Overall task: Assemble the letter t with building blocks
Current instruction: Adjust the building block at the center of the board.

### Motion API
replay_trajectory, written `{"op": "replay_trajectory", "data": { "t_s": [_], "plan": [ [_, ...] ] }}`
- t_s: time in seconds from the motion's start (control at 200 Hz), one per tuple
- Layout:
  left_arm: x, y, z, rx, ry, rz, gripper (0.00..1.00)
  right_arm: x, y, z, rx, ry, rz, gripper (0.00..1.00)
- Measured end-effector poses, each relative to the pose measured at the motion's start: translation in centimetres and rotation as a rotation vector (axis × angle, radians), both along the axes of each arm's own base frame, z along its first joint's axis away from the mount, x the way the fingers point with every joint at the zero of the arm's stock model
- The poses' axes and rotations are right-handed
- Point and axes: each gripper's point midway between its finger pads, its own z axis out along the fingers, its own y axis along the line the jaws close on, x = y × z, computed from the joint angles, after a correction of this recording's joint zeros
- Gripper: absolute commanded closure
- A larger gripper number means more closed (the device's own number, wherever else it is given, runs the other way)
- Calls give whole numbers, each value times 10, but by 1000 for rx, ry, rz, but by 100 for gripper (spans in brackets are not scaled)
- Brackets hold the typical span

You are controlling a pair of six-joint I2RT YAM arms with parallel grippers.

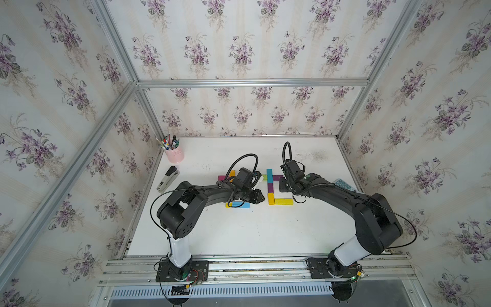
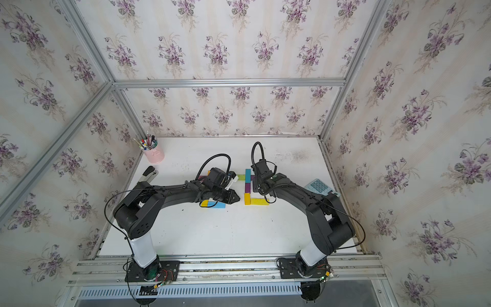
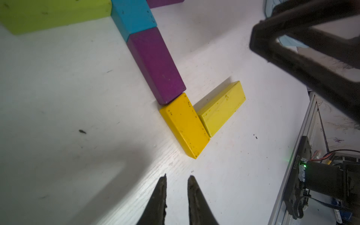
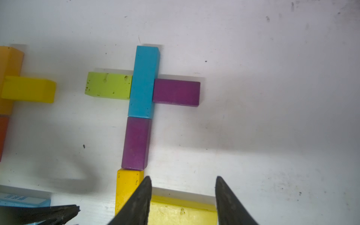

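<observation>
The building blocks form a figure on the white table: a teal block with a lime block and a purple block as side arms. Below it come a purple block and a deep yellow block. A pale yellow block lies sideways at the foot. My right gripper is open, its fingers straddling that pale yellow block's ends. My left gripper is partly open and empty, a short way from the deep yellow block. Blocks of a second figure, among them a light blue one and an orange one, lie under the left arm.
A grey-black stapler and a pink pen cup stand at the back left. A pale blue calculator lies beside the right arm. Metal rails edge the table on all sides.
</observation>
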Motion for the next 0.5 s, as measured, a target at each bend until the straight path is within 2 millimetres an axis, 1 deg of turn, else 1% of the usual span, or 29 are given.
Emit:
{"op": "replay_trajectory", "data": {
  "t_s": [0.09,0.125,0.21,0.35,0.5],
  "plan": [
    [0,-5,-2,14,7,7,79,-6,-17,-7,-4,7,-32,46],
    [2,-6,-4,21,6,15,79,-10,-19,-10,-4,13,-32,47],
    [3,-7,-7,33,13,32,79,-20,-16,-17,27,30,-9,47],
    [5,-3,-20,61,36,72,79,-28,-15,-22,56,34,8,47],
    [11,-7,-22,63,38,85,77,-36,-13,-16,95,13,30,46]
  ]
}}
